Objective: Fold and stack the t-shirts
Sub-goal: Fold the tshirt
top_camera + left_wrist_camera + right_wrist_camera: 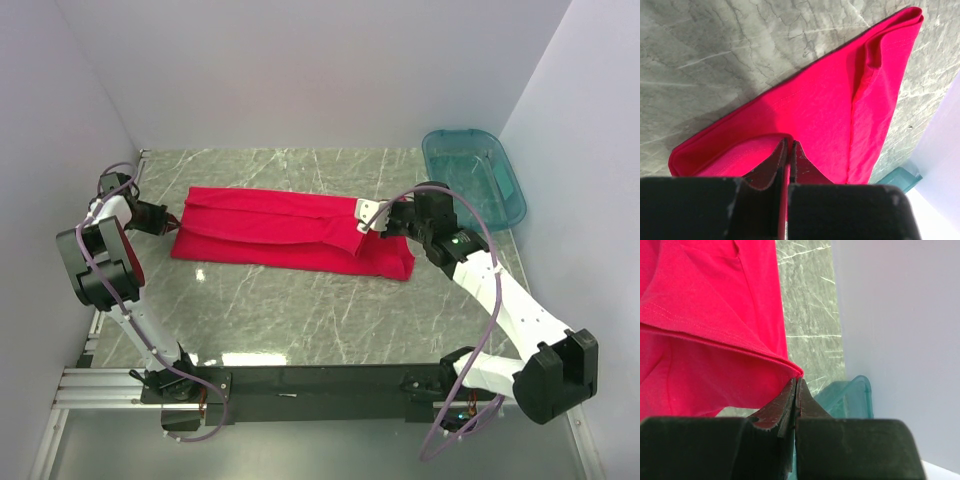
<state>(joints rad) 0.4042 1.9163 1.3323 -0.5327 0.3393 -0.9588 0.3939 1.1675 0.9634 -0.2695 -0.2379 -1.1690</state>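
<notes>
Red t-shirt (280, 230) is clamped at opposite ends by left tool (790, 146) and right tool (796, 383); the thin corner pinch could be lost under uneven pull, spoiling the fold.

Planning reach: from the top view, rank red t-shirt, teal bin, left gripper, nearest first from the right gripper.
1. red t-shirt, gripped by the right gripper.
2. teal bin, back right corner.
3. left gripper, shirt's far left end.
</notes>
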